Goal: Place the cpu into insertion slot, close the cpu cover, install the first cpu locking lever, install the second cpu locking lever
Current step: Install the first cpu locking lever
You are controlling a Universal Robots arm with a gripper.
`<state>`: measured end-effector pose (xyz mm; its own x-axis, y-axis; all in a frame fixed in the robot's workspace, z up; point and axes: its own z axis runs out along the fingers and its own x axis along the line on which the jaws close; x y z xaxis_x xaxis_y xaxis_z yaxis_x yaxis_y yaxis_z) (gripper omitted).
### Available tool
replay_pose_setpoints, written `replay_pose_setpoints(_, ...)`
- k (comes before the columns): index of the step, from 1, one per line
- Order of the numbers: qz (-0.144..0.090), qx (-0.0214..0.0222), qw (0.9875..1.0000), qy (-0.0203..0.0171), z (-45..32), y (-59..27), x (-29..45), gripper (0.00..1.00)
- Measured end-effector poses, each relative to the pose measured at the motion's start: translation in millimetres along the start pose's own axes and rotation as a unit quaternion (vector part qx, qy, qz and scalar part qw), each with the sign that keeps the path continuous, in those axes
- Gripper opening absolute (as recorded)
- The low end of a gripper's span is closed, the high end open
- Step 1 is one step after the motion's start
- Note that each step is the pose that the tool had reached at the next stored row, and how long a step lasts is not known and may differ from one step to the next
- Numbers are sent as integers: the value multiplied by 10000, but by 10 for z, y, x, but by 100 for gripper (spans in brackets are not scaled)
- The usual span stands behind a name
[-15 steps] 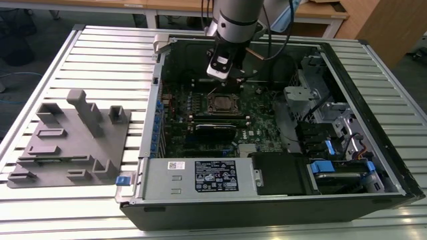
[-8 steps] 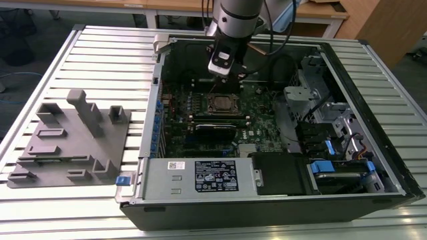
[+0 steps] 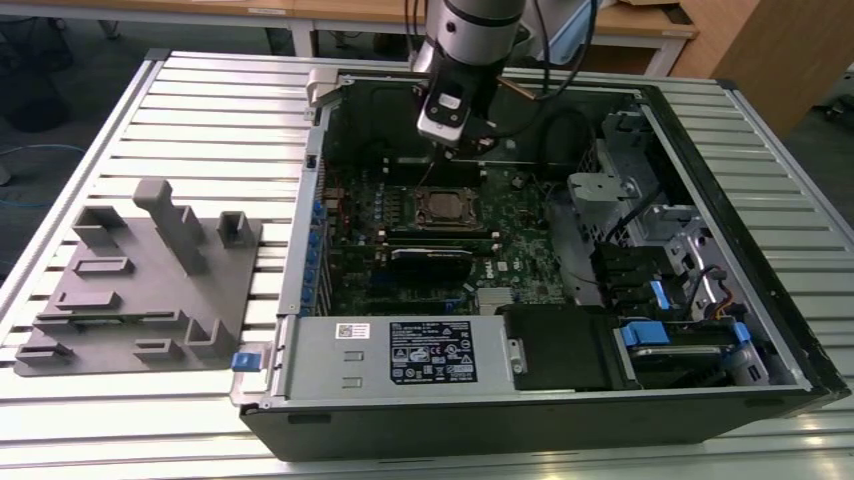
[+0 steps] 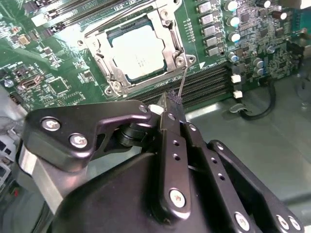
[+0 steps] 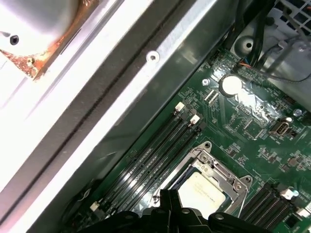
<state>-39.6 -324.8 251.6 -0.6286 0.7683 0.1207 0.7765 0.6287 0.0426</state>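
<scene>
In the exterior view, open black PC case (image 3: 534, 425) on slatted metal surface (image 3: 160, 110), grey moulded fixture block (image 3: 147, 290) at its 9 o'clock. Farther in, flat silver-grey square cpu (image 3: 443, 207) sits in square black insertion slot (image 4: 108, 48), thin silver frame cpu cover (image 4: 170, 34) down over it. Beyond, at cpu's 12 o'clock in that view, black hand (image 3: 461, 152) clenched; thin wire locking lever (image 4: 182, 80) reaches its tips, can't tell if pinched.
</scene>
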Motion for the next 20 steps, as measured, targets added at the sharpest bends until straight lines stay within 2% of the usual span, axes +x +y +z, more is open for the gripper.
replay_pose_setpoints(7, 0, 0, 10000, 0, -170, 7, 21, 10)
replay_pose_setpoints(9, -1, 1, 10000, 0, -194, 8, 23, 10)
replay_pose_setpoints(11, -69, 7, 10000, 4, -193, 9, 23, 10)
replay_pose_setpoints(13, -246, 30, 9997, 10, -191, 8, 23, 10)
replay_pose_setpoints(17, -581, 69, 9983, 23, -159, 6, 19, 10)
replay_pose_setpoints(20, -738, 87, 9972, 29, -120, 7, 13, 10)
